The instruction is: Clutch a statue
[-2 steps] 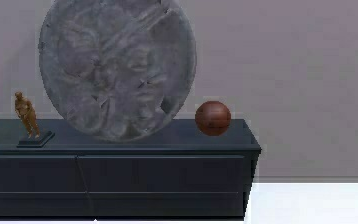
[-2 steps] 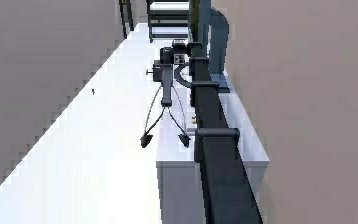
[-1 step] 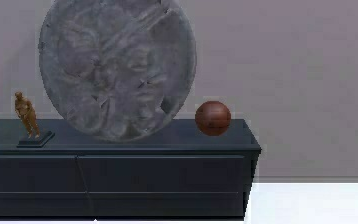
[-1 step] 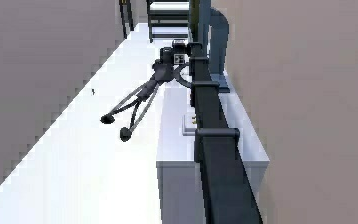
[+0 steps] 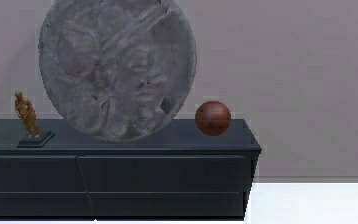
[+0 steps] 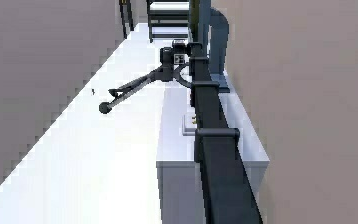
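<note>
Against the wall [image 5: 287,60], a dark counter [image 5: 137,160] carries a large grey stone disc [image 5: 117,65], a brown ball [image 5: 213,117] beside it and the small golden statue [image 5: 28,116] toward the forward view's left, while the jaws, over bare floor [image 6: 77,170], hold nothing.

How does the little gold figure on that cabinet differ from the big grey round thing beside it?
Size: the gold statue is small and slender, while the grey disc is far bigger and reaches the picture's top edge.
Look: the gold statue is a shiny figure on a dark base. The grey disc is mottled stone with carved relief.
Pose: the gold statue stands upright, and the grey disc stands on its edge before the wall.
Both rest on the dark cabinet.
</note>
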